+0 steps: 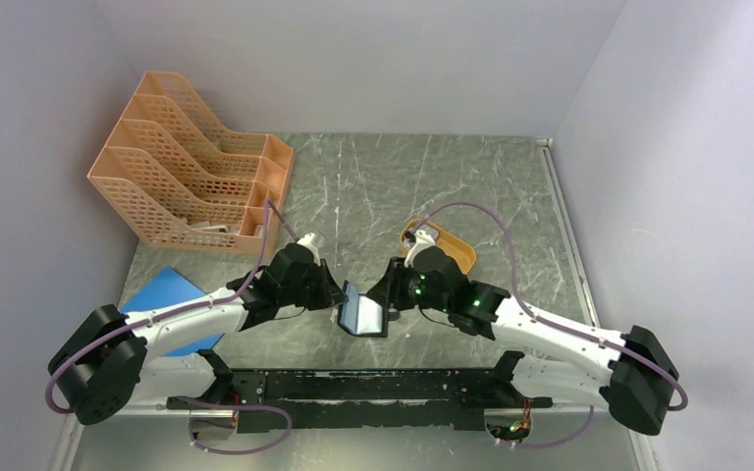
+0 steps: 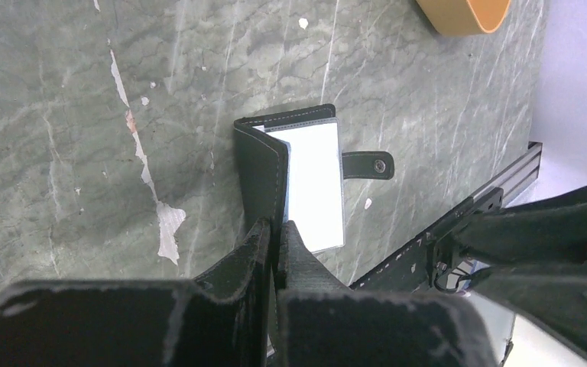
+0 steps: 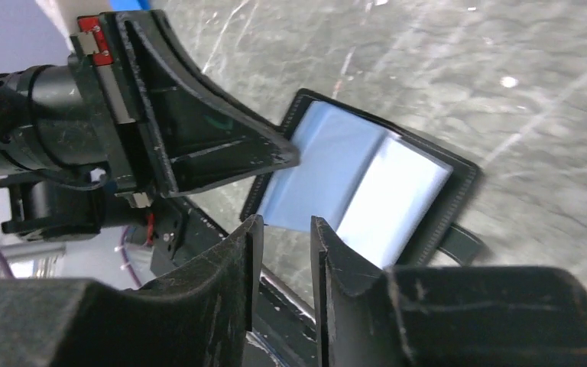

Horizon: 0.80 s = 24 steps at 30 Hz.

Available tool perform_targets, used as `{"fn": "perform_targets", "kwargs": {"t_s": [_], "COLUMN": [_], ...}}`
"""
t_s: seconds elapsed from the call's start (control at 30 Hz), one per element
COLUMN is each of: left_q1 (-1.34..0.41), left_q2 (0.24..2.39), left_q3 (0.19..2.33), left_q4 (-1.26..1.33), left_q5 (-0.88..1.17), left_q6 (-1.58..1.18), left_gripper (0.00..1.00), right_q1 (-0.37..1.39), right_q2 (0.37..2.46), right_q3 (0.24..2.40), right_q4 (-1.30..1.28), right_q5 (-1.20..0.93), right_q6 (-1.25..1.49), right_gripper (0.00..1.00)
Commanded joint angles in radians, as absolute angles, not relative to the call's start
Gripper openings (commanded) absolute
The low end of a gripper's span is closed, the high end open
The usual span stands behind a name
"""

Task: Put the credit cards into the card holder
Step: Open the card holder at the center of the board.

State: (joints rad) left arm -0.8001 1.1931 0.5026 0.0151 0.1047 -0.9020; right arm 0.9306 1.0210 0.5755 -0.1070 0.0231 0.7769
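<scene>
The left end effector (image 2: pixel 277 237) was closed on the raised cover of the card holder (image 2: pixel 306 183), open on the surface (image 2: pixel 84 115) directly ahead. The right end effector (image 3: pixel 284 225) stood slightly apart, holding nothing visible. A slipping cover would likely shut the holder. Its long axis ran straight ahead, and its snap tab (image 2: pixel 367 164) pointed right.

The card holder (image 2: pixel 264 164) is black with a line of pale stitching, and its clear pockets show white shading to pale blue. It contrasts with a grey-green, marble-patterned table (image 2: pixel 61 115) streaked with white veins and flecked with white chips. The left gripper (image 2: pixel 275 233) and right gripper (image 3: pixel 287 229) are matte black on white arms (image 1: pixel 550 334) with black joints, alongside an orange tray (image 1: pixel 457 253), peach file racks (image 1: pixel 182 177) with lattice-patterned walls, and a bright blue sheet (image 1: pixel 172 299).
</scene>
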Motion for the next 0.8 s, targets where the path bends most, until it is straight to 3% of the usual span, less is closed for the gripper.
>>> {"fn": "perform_targets", "kwargs": {"t_s": [0.0, 0.23, 0.4, 0.5, 0.77], "left_q1": [-0.807, -0.808, -0.808, -0.808, -0.808], "left_q2": [1.191, 1.172, 1.136, 1.131, 1.187], "left_q3": [0.528, 0.517, 0.48, 0.463, 0.47], "left_q4": [0.029, 0.032, 0.102, 0.141, 0.154], "left_q5": [0.085, 0.104, 0.163, 0.207, 0.235], "left_q6": [-0.921, -0.904, -0.895, -0.888, -0.866], "left_gripper": [0.05, 0.05, 0.25, 0.32, 0.3], "right_q1": [0.937, 0.935, 0.934, 0.924, 0.915], "right_q2": [1.127, 1.304, 1.405, 1.422, 1.423], "right_q3": [0.599, 0.554, 0.537, 0.507, 0.477], "right_q4": [0.008, 0.135, 0.168, 0.186, 0.188], "right_q5": [-0.128, -0.129, -0.099, -0.084, -0.071], "right_q6": [0.785, 0.862, 0.873, 0.882, 0.87], "right_gripper": [0.32, 0.27, 0.27, 0.26, 0.26]}}
